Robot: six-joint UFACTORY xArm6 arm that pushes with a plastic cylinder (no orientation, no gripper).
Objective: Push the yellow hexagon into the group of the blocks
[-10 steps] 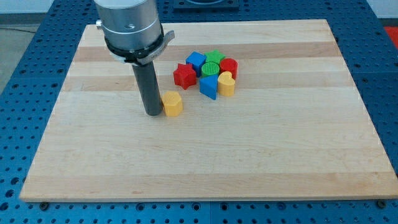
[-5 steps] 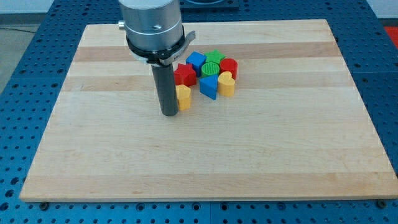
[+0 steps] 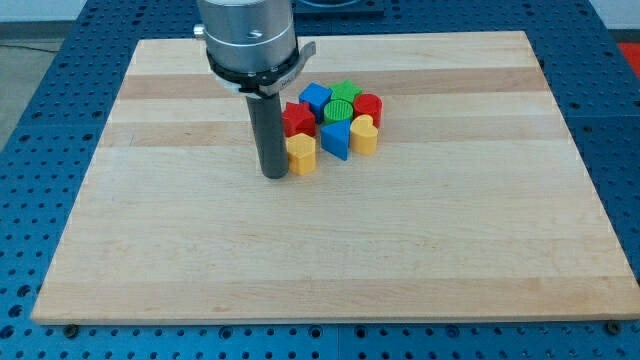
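The yellow hexagon (image 3: pixel 301 154) lies on the wooden board (image 3: pixel 330 260), just below the red star (image 3: pixel 297 119) and close to the left of a blue block (image 3: pixel 336 140). My tip (image 3: pixel 273 175) stands right against the hexagon's left side. The group sits to the upper right: red star, blue cube (image 3: pixel 315 98), green ribbed cylinder (image 3: pixel 342 109), a green block (image 3: pixel 347 89) behind it, red block (image 3: pixel 369 106), blue block and a yellow rounded block (image 3: pixel 364 135). The rod hides part of the red star.
The arm's grey metal body (image 3: pixel 246 35) hangs over the board's upper middle. A blue perforated table (image 3: pixel 40 120) surrounds the board on all sides.
My tip has moved to the right and slightly up, pushing the yellow hexagon from the board's middle left to the lower left edge of the group.
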